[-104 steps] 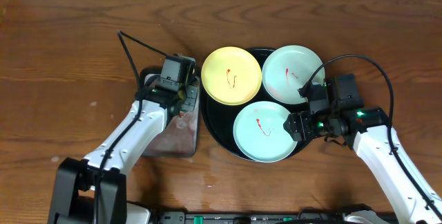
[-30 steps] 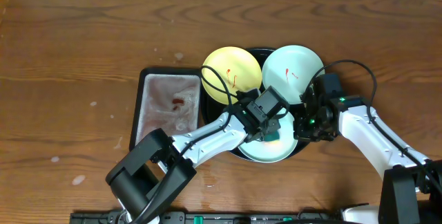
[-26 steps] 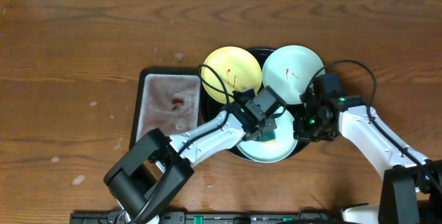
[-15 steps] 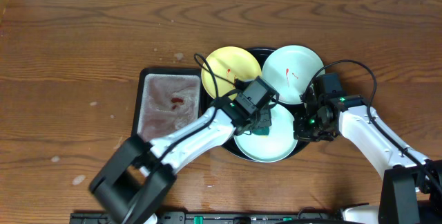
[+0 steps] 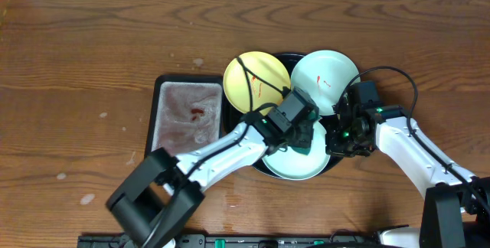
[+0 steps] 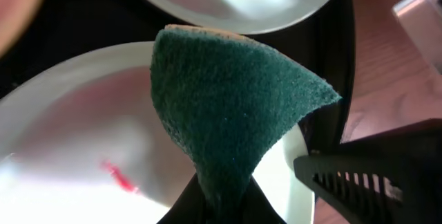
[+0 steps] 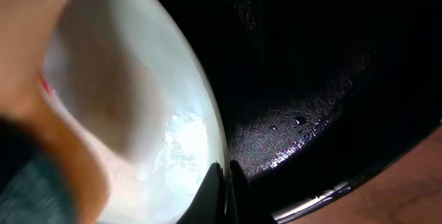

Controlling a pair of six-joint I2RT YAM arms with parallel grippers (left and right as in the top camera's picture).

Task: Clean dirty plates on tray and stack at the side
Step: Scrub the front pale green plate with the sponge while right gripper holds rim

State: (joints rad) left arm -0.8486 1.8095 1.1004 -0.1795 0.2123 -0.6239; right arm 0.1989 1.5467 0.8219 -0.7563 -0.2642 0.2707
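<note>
On a wooden desk (image 5: pixel 76 64), left gripper (image 6: pixel 226 207) clamped on green sponge (image 6: pixel 228 92) over front mint-blue plate (image 5: pixel 291 165) in black tray (image 5: pixel 282 58), right gripper (image 7: pixel 222 175) pinching that plate's rim, yellow plate (image 5: pixel 249 79) and second mint-blue plate (image 5: pixel 325 76) behind.

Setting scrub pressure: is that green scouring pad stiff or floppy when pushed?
Probably floppy: the green pad folds where the left gripper pinches it. Likely light and grippy, given its fuzzy surface. The front mint plate should stay put; the right gripper pinches its rim.
</note>
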